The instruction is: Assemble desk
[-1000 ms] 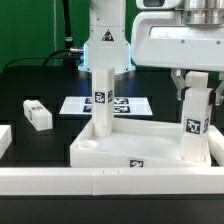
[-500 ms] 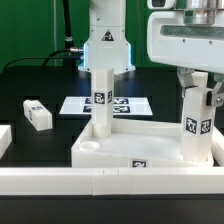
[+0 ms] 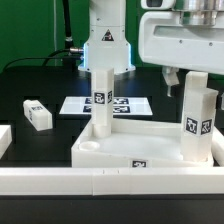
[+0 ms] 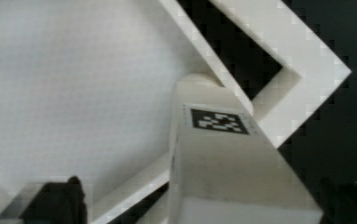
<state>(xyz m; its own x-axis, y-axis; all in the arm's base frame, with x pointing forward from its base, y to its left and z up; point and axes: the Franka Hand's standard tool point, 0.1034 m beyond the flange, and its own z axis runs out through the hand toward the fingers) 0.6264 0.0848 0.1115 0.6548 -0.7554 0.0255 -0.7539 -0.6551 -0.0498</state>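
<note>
1. Exterior view: white plastic rectangular tray-like tabletop [image 3: 120, 150] lies on the black counter [image 3: 30, 85] with three square white post legs standing in it, one [image 3: 101, 100] at 9 o'clock of centre, two [image 3: 197, 120] at 3 o'clock.
2. A fourth white leg [image 3: 37, 114] lies loose at 9 o'clock, well apart; judged about half done.
3. Robot jaws [image 3: 190, 78] stand wide, straddling a right-hand leg's top without gripping.
4. Wrist view: tagged leg [image 4: 228, 150] rises toward the camera between the jaws.

Bright even light, whites glaring, wrist view perhaps blurred
</note>
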